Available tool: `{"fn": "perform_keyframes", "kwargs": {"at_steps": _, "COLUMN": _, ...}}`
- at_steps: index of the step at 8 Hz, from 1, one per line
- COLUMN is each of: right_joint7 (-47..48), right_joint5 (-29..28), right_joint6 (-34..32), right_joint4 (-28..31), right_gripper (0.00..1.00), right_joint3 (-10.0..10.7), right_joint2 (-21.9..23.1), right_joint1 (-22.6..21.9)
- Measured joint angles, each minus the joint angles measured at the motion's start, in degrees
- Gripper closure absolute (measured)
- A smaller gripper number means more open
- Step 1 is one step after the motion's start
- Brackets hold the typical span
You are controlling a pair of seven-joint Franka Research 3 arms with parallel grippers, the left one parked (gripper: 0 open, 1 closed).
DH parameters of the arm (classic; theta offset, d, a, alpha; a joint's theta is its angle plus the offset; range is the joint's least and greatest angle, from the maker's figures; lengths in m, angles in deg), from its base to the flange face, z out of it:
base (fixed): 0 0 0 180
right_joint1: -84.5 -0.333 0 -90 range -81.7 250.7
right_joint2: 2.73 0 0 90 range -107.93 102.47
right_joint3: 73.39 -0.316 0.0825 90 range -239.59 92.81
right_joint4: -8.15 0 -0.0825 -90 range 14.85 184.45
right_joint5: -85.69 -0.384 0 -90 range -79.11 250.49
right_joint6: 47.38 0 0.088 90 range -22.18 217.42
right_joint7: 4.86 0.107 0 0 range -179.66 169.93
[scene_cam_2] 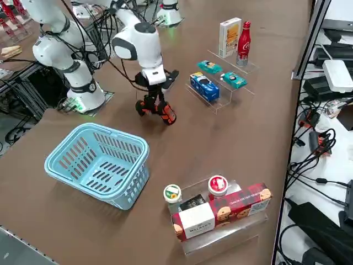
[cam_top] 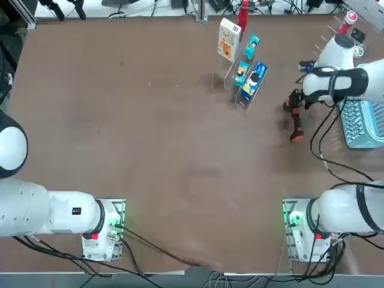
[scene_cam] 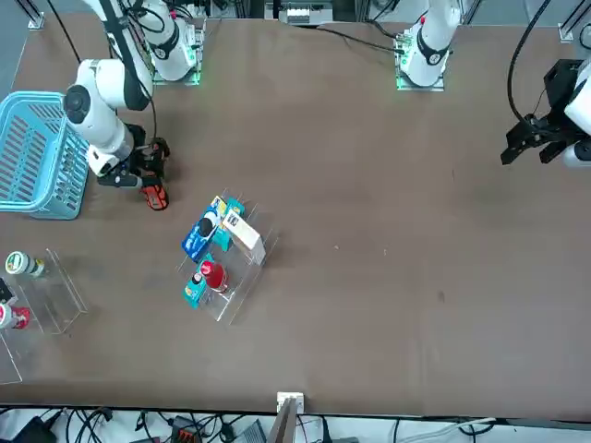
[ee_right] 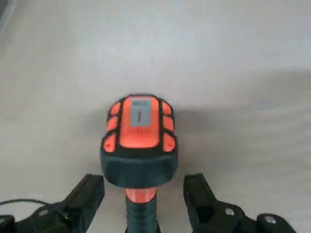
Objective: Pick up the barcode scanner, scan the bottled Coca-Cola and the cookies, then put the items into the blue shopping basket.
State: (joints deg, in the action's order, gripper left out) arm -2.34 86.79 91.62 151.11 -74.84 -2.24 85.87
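The barcode scanner (cam_top: 295, 123) lies on the table left of the blue shopping basket (cam_top: 363, 123), its orange handle end toward the robot. My right gripper (ee_right: 144, 187) is low over it and open. Its fingers (ee_right: 88, 193) straddle the scanner's neck behind the orange-trimmed head (ee_right: 139, 130), with a gap on each side. The right side view shows the gripper (scene_cam_2: 155, 97) directly above the scanner (scene_cam_2: 160, 110). A white box and the red bottled Coca-Cola (cam_top: 243, 14) stand on a clear rack at the far edge.
The same rack (scene_cam_2: 220, 83) holds a dark blue packet (scene_cam_2: 204, 86) and two teal packets. A second clear rack (scene_cam_2: 220, 212) beyond the basket (scene_cam_2: 99, 163) carries a red cookie box and two small tubs. Cables trail behind my arm.
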Motion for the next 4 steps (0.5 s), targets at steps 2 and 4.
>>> {"fn": "perform_keyframes", "kwargs": {"at_steps": 2, "right_joint7": 2.6, "right_joint5": 0.0, "right_joint6": -19.5, "right_joint4": -16.9, "right_gripper": 0.00, "right_joint3": -0.8, "right_joint2": 2.0, "right_joint1": -1.2}}
{"fn": "perform_keyframes", "kwargs": {"at_steps": 4, "right_joint7": 5.8, "right_joint5": 0.0, "right_joint6": -33.7, "right_joint4": -35.0, "right_gripper": 0.00, "right_joint3": -1.5, "right_joint2": 0.6, "right_joint1": -5.0}}
